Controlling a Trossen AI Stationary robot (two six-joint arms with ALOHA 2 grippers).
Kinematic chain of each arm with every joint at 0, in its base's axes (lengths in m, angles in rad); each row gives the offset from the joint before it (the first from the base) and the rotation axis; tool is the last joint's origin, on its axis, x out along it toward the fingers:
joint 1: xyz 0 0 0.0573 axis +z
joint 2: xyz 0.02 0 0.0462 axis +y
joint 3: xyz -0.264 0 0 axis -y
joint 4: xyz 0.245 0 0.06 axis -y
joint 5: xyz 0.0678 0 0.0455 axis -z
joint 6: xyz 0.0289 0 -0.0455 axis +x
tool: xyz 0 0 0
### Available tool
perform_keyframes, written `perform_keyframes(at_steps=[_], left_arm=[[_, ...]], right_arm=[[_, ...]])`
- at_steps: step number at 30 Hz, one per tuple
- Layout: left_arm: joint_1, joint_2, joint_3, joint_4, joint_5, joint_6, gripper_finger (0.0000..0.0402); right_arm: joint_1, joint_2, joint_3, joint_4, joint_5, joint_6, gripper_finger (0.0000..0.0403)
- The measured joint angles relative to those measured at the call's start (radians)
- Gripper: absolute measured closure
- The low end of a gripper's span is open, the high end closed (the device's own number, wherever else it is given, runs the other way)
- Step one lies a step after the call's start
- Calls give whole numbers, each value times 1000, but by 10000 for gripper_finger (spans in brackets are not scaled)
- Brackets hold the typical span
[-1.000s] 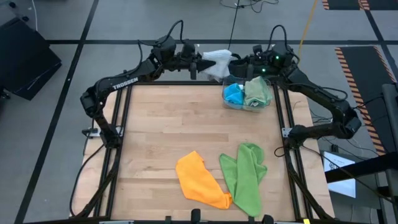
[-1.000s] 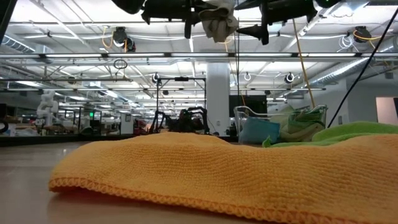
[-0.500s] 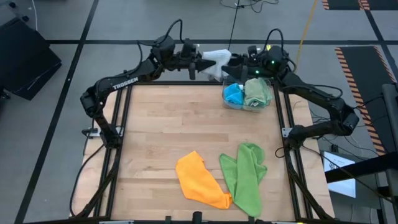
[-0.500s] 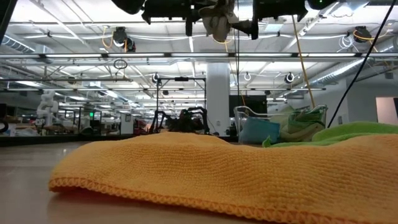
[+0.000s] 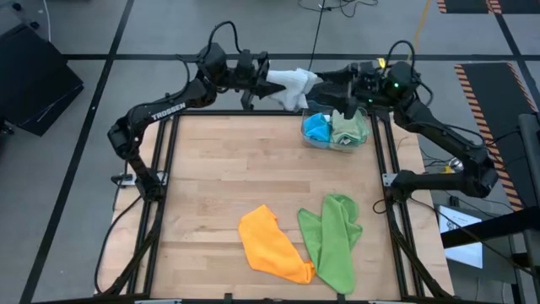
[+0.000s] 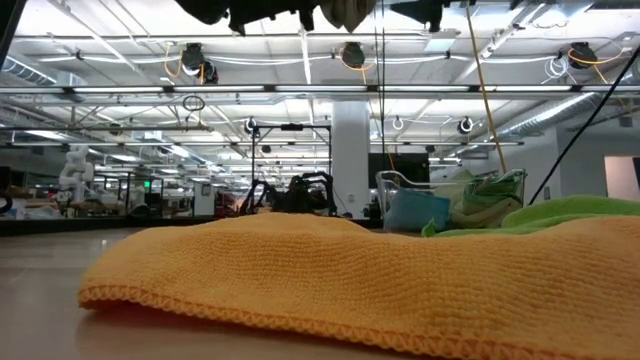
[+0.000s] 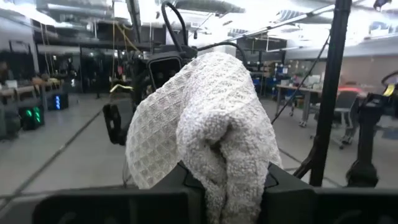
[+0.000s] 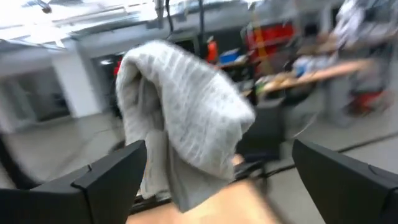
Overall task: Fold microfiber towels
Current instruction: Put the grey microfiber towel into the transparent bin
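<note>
A pale grey towel (image 5: 294, 82) hangs in the air over the table's far edge, bunched up, with my left gripper (image 5: 263, 82) shut on it. My right gripper (image 5: 331, 84) faces it from the right, open wide. In the right wrist view the towel (image 8: 180, 118) shows ahead between its spread fingers, and I see no touch. An orange towel (image 5: 272, 245) and a lime green towel (image 5: 332, 236) lie crumpled on the table near its front edge. My left gripper pinches a bunched part of the grey towel (image 7: 214, 171) between its two fingers, several layers thick. The fingers lie about level and reach in from the table's left. The towel is lifted clear and bulges out beyond the fingertips, slack.
A clear bin (image 5: 307, 138) at the table's far right holds a blue towel (image 5: 316, 128) and a sage green towel (image 5: 348, 125). A dark frame (image 5: 160, 169) runs along the table's edges. Bare wood lies in the middle of the table.
Both grippers have risen. My right gripper first closed in on the towel, then drew back toward the table's right edge, staying open. My left gripper has rolled about its own line, and the towel has turned and risen with it.
</note>
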Motion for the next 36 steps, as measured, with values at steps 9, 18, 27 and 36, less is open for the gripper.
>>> perform_keyframes(at_steps=[9,18,27,36], left_arm=[[-60,-2,1,8,-77,104,357],[-90,-2,1,-8,-181,137,351],[-159,-2,2,-129,-308,234,351],[-182,-2,2,-136,-442,285,350]], right_arm=[[166,-44,0,144,216,-205,12],[239,-6,0,157,244,-214,12],[238,73,0,160,266,-230,12],[238,79,0,71,269,-147,69]])
